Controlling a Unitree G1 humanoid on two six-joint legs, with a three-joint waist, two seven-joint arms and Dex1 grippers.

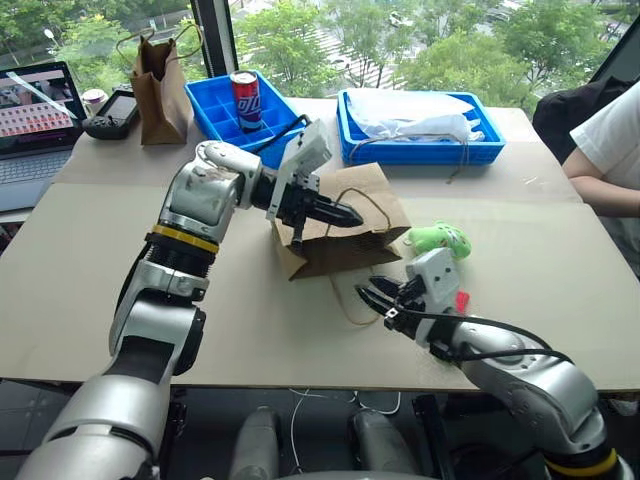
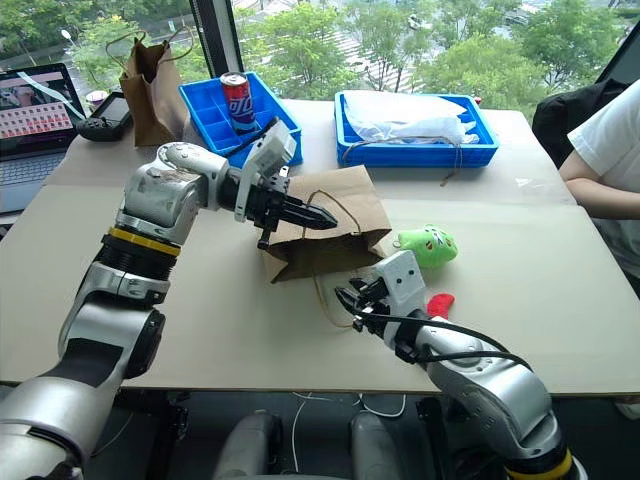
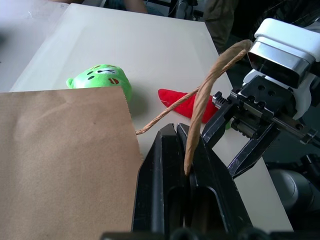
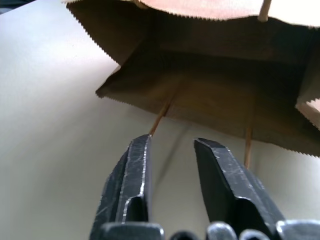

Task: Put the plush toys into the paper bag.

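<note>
The wide light-brown kraft paper bag [image 1: 345, 225] lies on its side near the middle of the pale bench [image 1: 100, 250], its serrated mouth gaping toward the near edge and its upper wall lifted; one thin tan string handle [image 3: 210, 85] is raised, another trails on the bench. Just beside the bag sits the round light-green plush blob with a face [image 1: 438, 239]. The red chili-shaped plush [image 3: 187, 102] lies nearer the edge, apparently flat, its green end mostly hidden.

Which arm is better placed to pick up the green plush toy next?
Right. Its tool has its jaws apart and empty, close to the green plush toy. The left tool is shut on the paper bag's string handle.
</note>
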